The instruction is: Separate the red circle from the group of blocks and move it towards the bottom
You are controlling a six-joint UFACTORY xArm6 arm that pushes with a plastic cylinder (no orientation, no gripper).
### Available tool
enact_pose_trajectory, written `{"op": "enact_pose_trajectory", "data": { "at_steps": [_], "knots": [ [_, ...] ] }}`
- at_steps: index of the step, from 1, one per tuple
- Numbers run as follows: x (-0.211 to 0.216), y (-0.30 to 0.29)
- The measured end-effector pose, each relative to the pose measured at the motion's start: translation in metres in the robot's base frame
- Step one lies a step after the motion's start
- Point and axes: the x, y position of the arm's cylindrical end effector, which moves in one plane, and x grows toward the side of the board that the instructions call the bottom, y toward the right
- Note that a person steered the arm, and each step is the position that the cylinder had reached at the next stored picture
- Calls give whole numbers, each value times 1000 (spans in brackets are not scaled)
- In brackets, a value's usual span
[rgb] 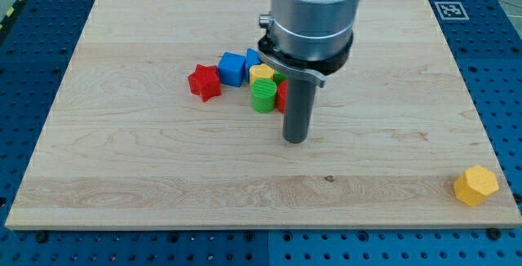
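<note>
A group of blocks sits near the board's middle. A red star [205, 82] is at its left, a blue cube [232, 68] beside it, another blue block [253, 57] behind. A yellow block [262, 73] and a green round block [263, 96] stand in front. A red block [280, 97], probably the red circle, shows only as a sliver behind my rod. My tip [294, 139] rests on the board just right of and below the green block, close to the red sliver.
A yellow hexagon block [475, 185] lies alone at the board's bottom right corner. The wooden board [122, 160] sits on a blue pegboard table. A marker tag [449, 10] is at the top right.
</note>
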Motion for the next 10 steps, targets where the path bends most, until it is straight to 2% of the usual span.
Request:
{"op": "enact_pose_trajectory", "data": {
  "at_steps": [2,4,6,7,8,10],
  "knots": [
    [-30,-2],
    [-37,-2],
    [-45,-27],
    [-76,-27],
    [-93,-22],
    [-94,6]
  ]
}}
